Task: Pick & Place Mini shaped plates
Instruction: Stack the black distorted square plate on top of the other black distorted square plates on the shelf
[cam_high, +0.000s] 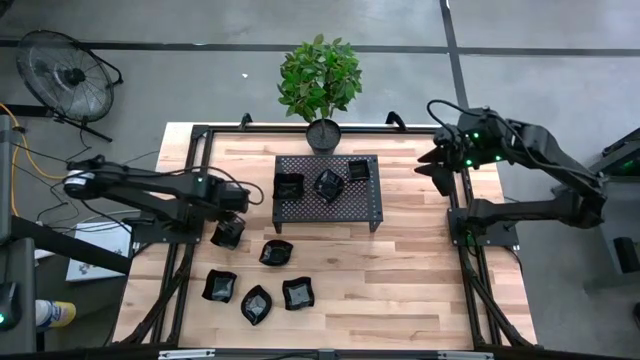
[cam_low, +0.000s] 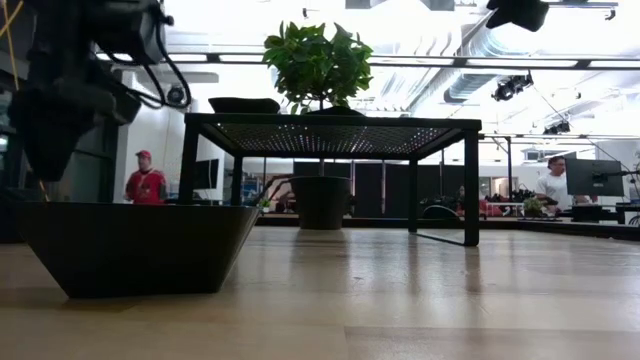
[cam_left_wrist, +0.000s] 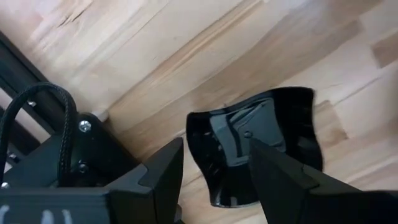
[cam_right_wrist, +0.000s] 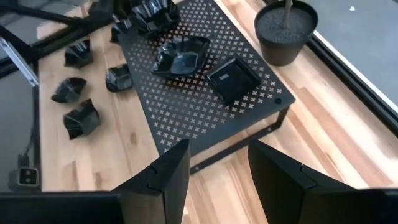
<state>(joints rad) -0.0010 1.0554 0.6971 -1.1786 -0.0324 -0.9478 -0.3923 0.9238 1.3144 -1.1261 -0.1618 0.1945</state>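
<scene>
On the wooden table (cam_high: 400, 270), left tool (cam_left_wrist: 214, 168) (open, empty) hovers over a glossy wavy-edged plate (cam_left_wrist: 261, 143).

From above I see a grey concrete floor (cam_high: 560, 50) crossed by dark seams around the pale wooden counter (cam_high: 400, 280). A black floor fan (cam_high: 65, 75) stands off its far left corner. Looking level across the boards, I see a bright white ceiling with long light strips (cam_low: 560, 62) and a silvery air duct (cam_low: 480, 55). Far back, a person in red (cam_low: 146, 180) stands by the wall, and another in white (cam_low: 555, 185) sits beside a dark monitor (cam_low: 595, 177).
</scene>
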